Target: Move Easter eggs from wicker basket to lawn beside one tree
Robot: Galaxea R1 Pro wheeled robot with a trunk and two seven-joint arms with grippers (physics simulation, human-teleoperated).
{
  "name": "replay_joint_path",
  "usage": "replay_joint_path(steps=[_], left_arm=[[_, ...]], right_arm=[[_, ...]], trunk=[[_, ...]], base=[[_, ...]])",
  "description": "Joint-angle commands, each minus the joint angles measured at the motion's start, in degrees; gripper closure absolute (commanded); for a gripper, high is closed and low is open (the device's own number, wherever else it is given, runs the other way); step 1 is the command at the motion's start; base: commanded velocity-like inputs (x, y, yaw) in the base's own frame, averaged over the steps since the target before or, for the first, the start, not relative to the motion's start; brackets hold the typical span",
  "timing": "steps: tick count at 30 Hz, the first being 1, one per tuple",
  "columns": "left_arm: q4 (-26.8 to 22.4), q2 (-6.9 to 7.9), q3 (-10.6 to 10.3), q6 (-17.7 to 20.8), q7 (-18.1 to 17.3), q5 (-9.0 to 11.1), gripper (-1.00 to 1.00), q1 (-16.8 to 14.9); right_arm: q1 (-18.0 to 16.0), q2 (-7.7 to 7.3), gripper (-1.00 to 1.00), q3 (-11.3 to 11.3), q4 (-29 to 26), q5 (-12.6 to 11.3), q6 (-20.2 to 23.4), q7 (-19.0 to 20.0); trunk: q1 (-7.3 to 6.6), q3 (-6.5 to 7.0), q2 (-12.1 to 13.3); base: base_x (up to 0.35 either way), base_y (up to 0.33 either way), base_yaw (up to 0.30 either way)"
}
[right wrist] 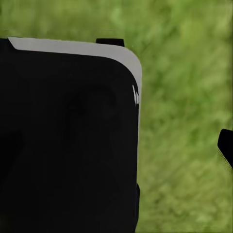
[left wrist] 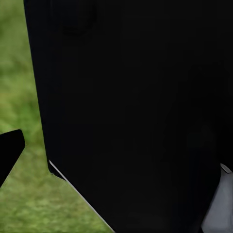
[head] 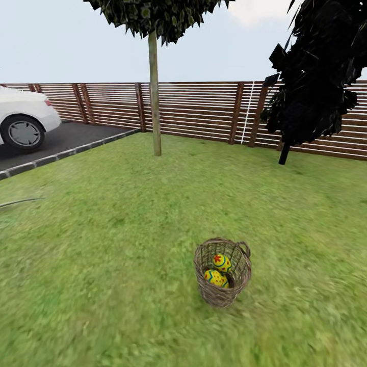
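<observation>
I'm approaching the small round brown wicker basket [head: 223, 279], near and right on the green lawn [head: 102, 244], patterned yellow eggs [head: 221, 263] inside. Hands' state: cannot tell. Next I close in, reach down; slim pale-trunked tree [head: 155, 97] stands far.

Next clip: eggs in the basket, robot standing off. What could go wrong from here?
1. The wicker basket is narrow and deep; reaching for an Easter egg could tip it or snag the weave.
2. Two eggs show; a third may lie hidden underneath and be missed.
3. The tree stands well across the lawn; eggs could roll, or end up beside the dark bush instead.
</observation>
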Motion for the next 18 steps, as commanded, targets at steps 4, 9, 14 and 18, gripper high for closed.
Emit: replay_joint_path(steps=[4,9,14,18], left_arm=[[-0.09,0.00,0.06,-0.10,0.00,0.03,-1.00,0.03],[-0.09,0.02,0.02,-0.13,0.00,0.03,-1.00,0.03],[-0.09,0.03,0.01,-0.13,0.01,0.03,-1.00,0.03],[-0.20,0.04,0.09,-0.22,0.14,0.03,-1.00,0.03]], right_arm=[[-0.03,0.00,-1.00,0.10,0.05,-0.08,-0.16,-0.03],[-0.03,0.02,-1.00,0.12,0.05,-0.16,-0.15,-0.03],[-0.03,0.01,-1.00,0.13,0.05,-0.08,-0.15,-0.03],[-0.03,0.00,-1.00,-0.05,0.05,-0.11,-0.15,0.09]], trunk=[[0.03,-0.04,-0.02],[0.03,-0.04,-0.02],[0.03,-0.04,-0.02],[0.03,-0.04,-0.02]], base=[[0.328,0.086,-0.001],[0.306,0.076,0.000],[0.049,0.007,0.000],[0.004,0.001,0.000]])
